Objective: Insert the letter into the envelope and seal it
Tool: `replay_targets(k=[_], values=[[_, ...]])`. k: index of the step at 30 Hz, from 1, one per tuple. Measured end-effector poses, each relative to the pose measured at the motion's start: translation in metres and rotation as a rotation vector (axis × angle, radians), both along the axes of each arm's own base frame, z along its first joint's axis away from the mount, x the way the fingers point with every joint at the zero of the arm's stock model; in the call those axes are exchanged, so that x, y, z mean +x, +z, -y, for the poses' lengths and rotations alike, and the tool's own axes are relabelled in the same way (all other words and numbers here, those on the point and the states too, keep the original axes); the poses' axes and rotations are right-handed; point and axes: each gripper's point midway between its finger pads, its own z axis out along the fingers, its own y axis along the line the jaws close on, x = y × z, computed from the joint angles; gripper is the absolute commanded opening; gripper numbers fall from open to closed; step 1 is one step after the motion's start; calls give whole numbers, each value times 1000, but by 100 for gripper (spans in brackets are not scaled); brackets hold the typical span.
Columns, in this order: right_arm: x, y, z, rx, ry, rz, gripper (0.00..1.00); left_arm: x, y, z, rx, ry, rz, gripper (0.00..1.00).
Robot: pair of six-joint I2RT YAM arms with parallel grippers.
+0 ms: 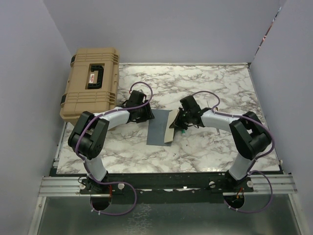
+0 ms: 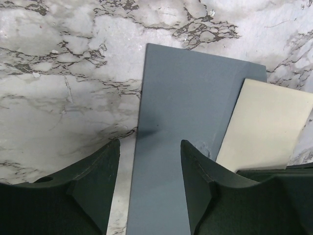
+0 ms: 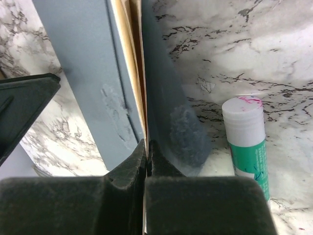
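Letter [image 2: 266, 122] pinched in right fingers [image 3: 124, 171], touching envelope [image 2: 190, 98], left fingers [image 2: 95, 183] spread apart above envelope

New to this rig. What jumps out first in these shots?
The slate envelope lies mid-table, with the tan letter at its right edge, pinched in the shut right gripper. The left gripper hangs open over the envelope. A big tan case sits far left; a green glue stick lies by the right gripper.

Both arms fold at the elbow and reach inward, wrists low. The left gripper [image 2: 149, 147] has its jaws parted about halfway. The right gripper [image 3: 146, 147] is pinched tight on the edge of the letter [image 3: 128, 58].
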Motion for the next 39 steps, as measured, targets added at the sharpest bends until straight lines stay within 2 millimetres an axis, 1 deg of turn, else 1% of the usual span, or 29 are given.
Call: replay_targets(k=[4, 11, 22, 39], values=[[-5, -7, -3, 8, 12, -33, 1, 0, 0, 1, -3, -2, -1, 55], [-11, -13, -7, 28, 36, -68, 1, -1, 0, 2, -11, -8, -4, 55], [-12, -19, -17, 64, 69, -98, 1, -2, 1, 4, -27, -21, -9, 55], [-10, -16, -21, 83, 94, -80, 1, -2, 1, 5, -23, -34, -3, 56]])
